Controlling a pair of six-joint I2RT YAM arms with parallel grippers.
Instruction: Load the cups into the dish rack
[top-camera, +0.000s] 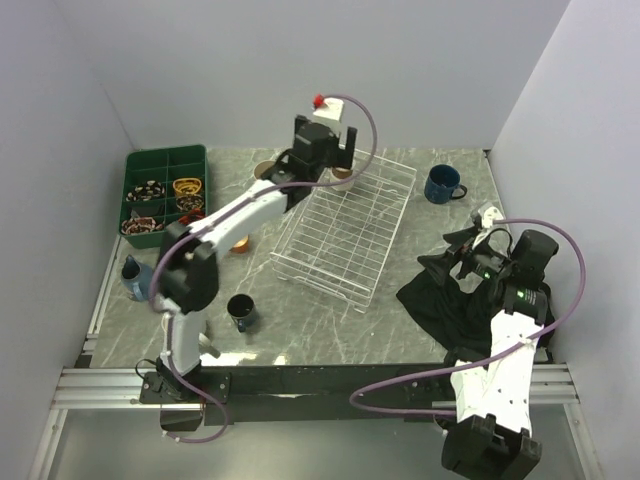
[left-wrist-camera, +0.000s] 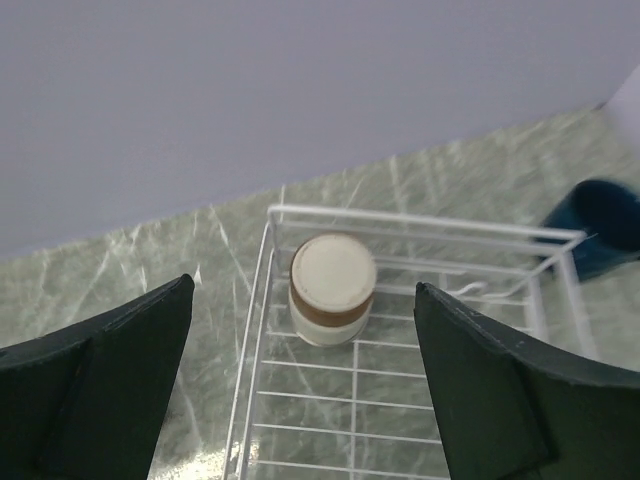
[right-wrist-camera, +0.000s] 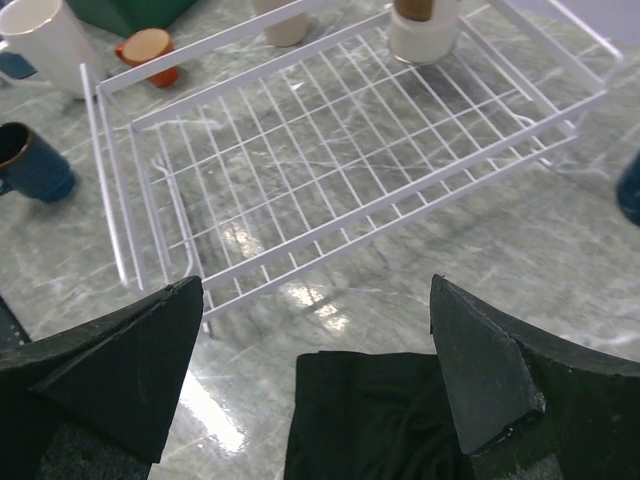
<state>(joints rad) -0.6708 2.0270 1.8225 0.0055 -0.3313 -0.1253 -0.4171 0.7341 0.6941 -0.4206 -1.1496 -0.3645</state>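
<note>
The white wire dish rack (top-camera: 340, 240) stands mid-table. A brown-cream cup (left-wrist-camera: 332, 288) sits upside down in its far left corner, also seen in the right wrist view (right-wrist-camera: 422, 25). My left gripper (top-camera: 338, 152) is open and empty above that cup, its fingers wide on either side of it (left-wrist-camera: 304, 292). My right gripper (top-camera: 470, 250) is open and empty over a black cloth (right-wrist-camera: 400, 420), right of the rack (right-wrist-camera: 330, 235). Outside the rack are a dark blue mug (top-camera: 441, 184), a navy cup (top-camera: 240, 312), an orange cup (right-wrist-camera: 148, 55), a white mug (right-wrist-camera: 45, 45) and a beige cup (right-wrist-camera: 280, 20).
A dark green compartment tray (top-camera: 165, 190) with small items stands at the far left. A blue mug (top-camera: 133, 278) sits by the left edge. The black cloth (top-camera: 450, 295) lies at the right front. White walls close in the table on three sides.
</note>
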